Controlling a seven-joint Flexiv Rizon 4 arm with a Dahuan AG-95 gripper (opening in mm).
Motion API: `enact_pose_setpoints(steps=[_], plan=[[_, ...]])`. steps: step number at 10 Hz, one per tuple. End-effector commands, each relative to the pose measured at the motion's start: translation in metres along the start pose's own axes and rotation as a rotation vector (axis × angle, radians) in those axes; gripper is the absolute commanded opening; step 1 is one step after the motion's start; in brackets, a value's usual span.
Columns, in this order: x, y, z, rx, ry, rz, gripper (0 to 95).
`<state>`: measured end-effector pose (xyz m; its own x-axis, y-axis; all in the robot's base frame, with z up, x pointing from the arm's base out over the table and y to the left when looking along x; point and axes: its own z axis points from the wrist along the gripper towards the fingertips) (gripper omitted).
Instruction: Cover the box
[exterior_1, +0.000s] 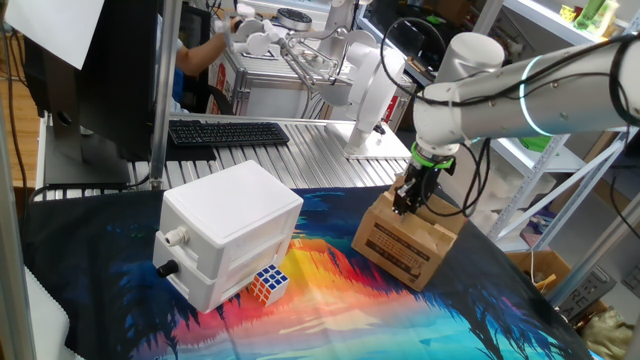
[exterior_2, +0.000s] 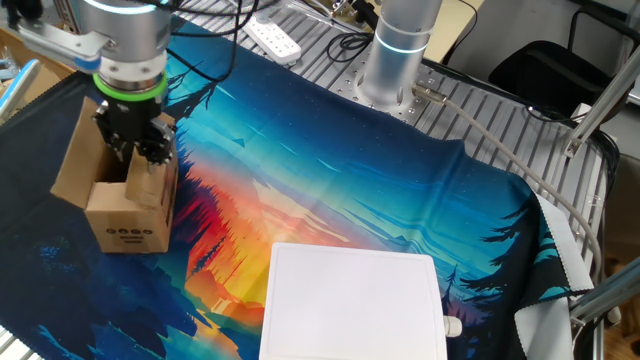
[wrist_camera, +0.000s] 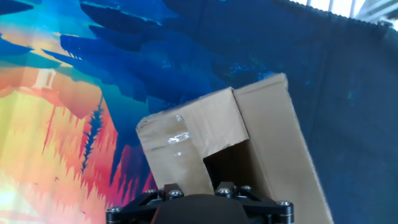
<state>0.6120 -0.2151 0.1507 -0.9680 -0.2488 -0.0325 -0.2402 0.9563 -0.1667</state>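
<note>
The brown cardboard box (exterior_1: 405, 245) stands on the colourful cloth at the right, with black print on its side. It also shows in the other fixed view (exterior_2: 125, 215) at the left, with its top open and one flap spread out to the left. My gripper (exterior_1: 405, 205) is right over the box's top edge (exterior_2: 140, 158). Its fingers are closed on an upright flap (exterior_2: 147, 183). In the hand view the flap (wrist_camera: 193, 137) runs up between the finger bases, beside the dark opening of the box (wrist_camera: 230, 165). The fingertips are hidden.
A larger white plastic box with knobs (exterior_1: 230, 225) stands at the left, also in the other fixed view (exterior_2: 350, 300). A Rubik's cube (exterior_1: 270, 283) lies against it. The arm's base (exterior_2: 395, 60), a keyboard (exterior_1: 228, 132) and a power strip (exterior_2: 275, 38) are behind the cloth.
</note>
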Motion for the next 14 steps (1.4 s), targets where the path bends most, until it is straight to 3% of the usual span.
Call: enact_pose_setpoints(steps=[1,10,12,14], plan=[[-0.001,0.000,0.002,0.004,0.000,0.000,38.0],[-0.007,-0.016,-0.013,0.032,0.011,-0.002,38.0],[-0.008,-0.017,-0.011,0.033,0.008,-0.002,38.0],[-0.012,-0.020,0.001,0.032,-0.003,-0.002,38.0]])
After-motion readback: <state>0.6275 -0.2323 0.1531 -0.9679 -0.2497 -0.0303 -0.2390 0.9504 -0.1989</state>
